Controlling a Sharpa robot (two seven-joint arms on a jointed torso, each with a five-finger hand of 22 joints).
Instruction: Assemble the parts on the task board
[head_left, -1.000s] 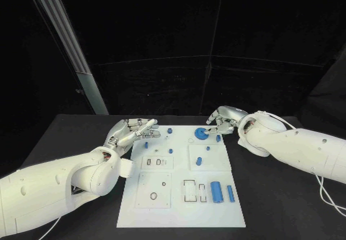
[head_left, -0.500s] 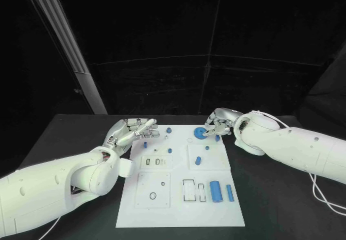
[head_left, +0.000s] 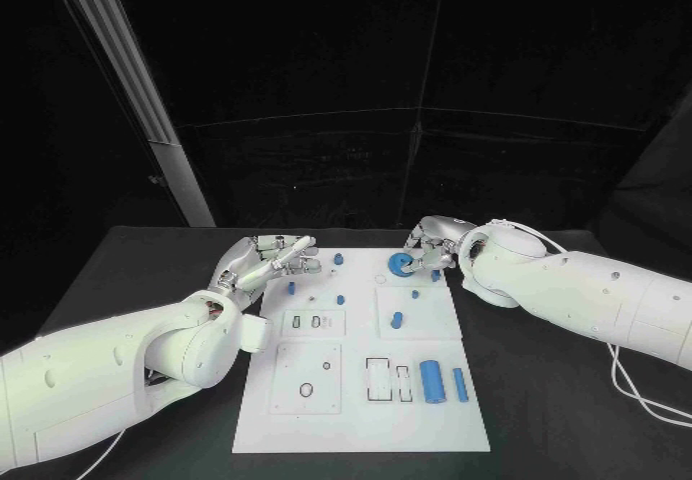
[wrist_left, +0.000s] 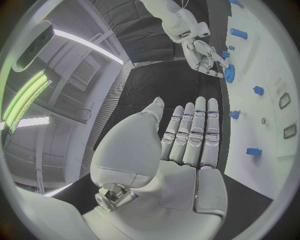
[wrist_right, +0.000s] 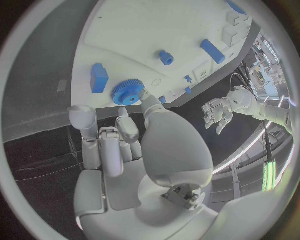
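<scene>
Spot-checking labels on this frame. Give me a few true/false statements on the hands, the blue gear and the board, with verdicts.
1. The right hand has a fingertip on the blue gear. True; the right wrist view shows the contact at the gear's edge.
2. The left hand holds a blue part. False; its fingers lie straight together with nothing in them in the left wrist view.
3. The gear sits near the far edge of the white board. True.
4. Two blue cylinders lie near the board's near right corner. True; the one nearer the middle is thicker.
5. The gear is lifted clear of the board. False; it lies on the board.
</scene>
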